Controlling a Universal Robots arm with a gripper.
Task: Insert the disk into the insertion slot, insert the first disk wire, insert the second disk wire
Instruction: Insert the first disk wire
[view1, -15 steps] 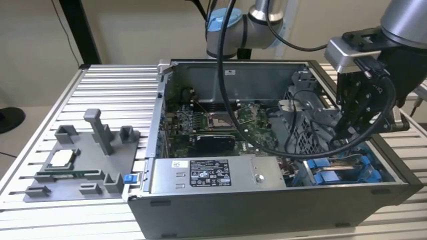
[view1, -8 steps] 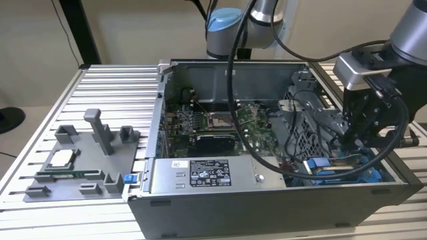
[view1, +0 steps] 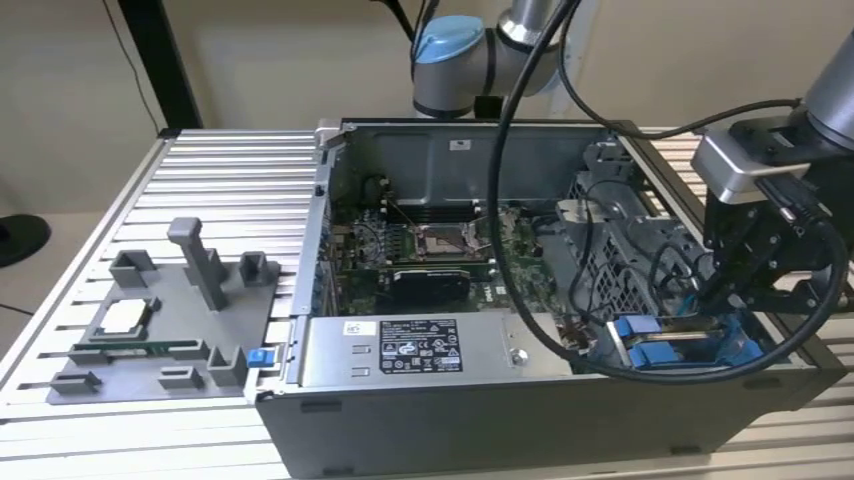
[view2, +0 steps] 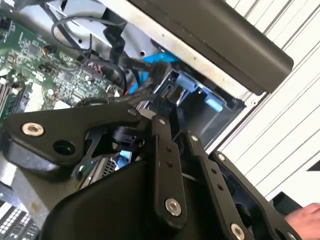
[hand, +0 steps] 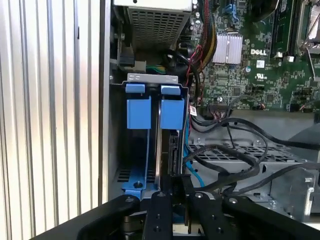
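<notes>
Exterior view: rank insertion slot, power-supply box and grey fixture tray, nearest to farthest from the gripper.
1. The insertion slot, beside the gripper, at the exterior view's right.
2. The power-supply box, mid-case at the front.
3. The grey fixture tray, outside the case, at the exterior view's left.
</notes>
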